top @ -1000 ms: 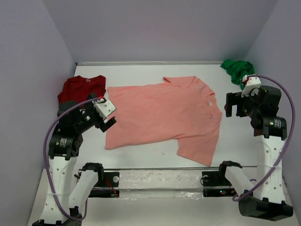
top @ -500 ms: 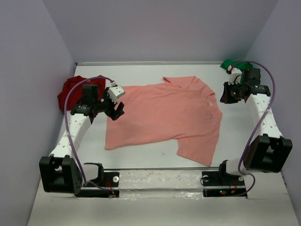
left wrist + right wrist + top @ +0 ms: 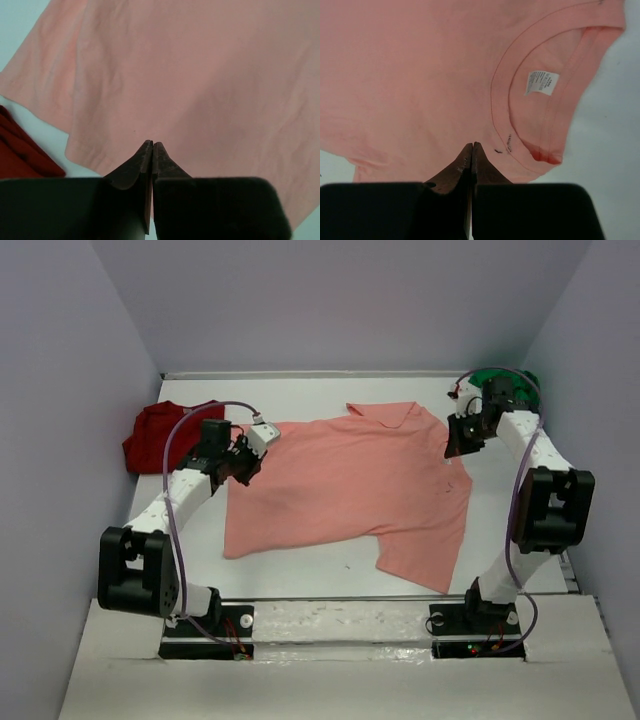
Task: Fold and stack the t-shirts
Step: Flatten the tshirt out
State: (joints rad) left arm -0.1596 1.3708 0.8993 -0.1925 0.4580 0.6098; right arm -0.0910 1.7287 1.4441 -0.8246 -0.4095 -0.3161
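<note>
The left gripper (image 3: pixel 151 146) and right gripper (image 3: pixel 471 145), both closed, are hovering over the flat pink shirt (image 3: pixel 350 480), and no folding is showing yet.

You are looking at the salmon-pink t-shirt (image 3: pixel 350 480), which is showing as soft, matt cloth, lightly creased, with stitched seams running round its collar (image 3: pixel 502 75) and a small white printed label (image 3: pixel 541 83) sitting inside the neck. The dark red t-shirt (image 3: pixel 155 435) and the green t-shirt (image 3: pixel 484 372) are showing the same dull, rumpled fabric. The table (image 3: pixel 300 392) is presenting a smooth, matt white surface, while the fingers (image 3: pixel 130 170) of your left gripper (image 3: pixel 151 145) are appearing as matt black plastic.
</note>
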